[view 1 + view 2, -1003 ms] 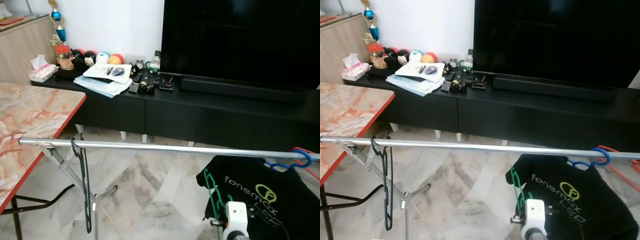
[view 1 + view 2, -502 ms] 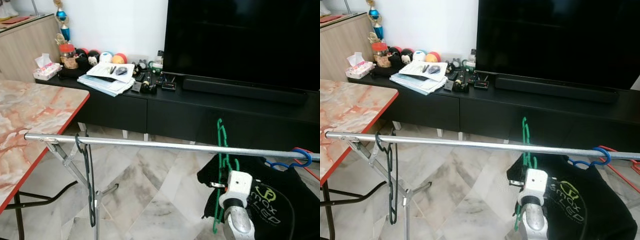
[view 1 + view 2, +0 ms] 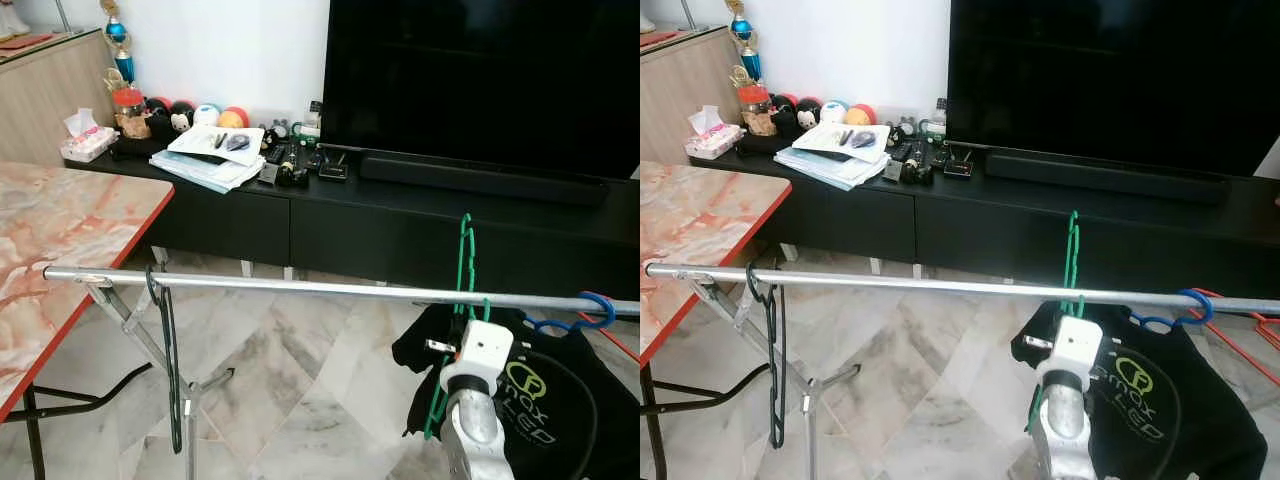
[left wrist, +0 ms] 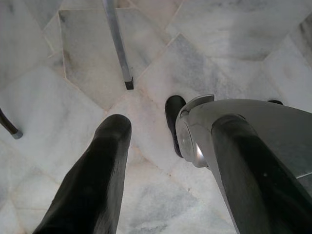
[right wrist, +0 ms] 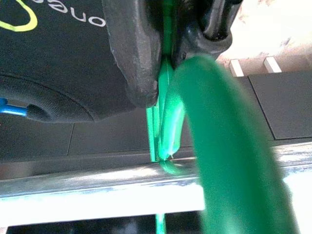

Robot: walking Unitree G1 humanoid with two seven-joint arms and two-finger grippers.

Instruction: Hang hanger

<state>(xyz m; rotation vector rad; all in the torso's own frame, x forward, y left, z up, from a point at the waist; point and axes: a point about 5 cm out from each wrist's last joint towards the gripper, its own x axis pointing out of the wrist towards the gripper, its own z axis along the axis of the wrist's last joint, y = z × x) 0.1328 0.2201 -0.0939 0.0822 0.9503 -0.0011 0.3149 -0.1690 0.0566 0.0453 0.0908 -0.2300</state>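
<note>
Rail (image 3: 320, 289) of bare metal runs across the head views at mid-height, one end by the marble table (image 3: 60, 250) edge at robot's left, other end running off frame at right; long open stretch of rail between the black hanger (image 3: 168, 370) hooked near the left end and the green hanger (image 3: 462, 262); right of that, a blue hanger (image 3: 575, 315) carrying a black T-shirt (image 3: 540, 400) sits on the rail, w/ red hangers (image 3: 1240, 325) at the far right edge; behind the rail, low black TV cabinet (image 3: 400, 225) and big TV (image 3: 480, 80), floor between them open marble tile. Right gripper (image 5: 168, 63) holds the green hanger up, one end of its body rising above the rail just beside the shirt; head views show the silver wrist (image 3: 475, 385) below rail but not the fingers; right wrist view shows them, two black fingers (image 5: 131, 53) clamped tight on the green wire, rail close beyond. Left gripper (image 4: 165, 141) hangs idle over floor, fingers spread apart, a rack leg (image 4: 117, 44) ahead of it.
</note>
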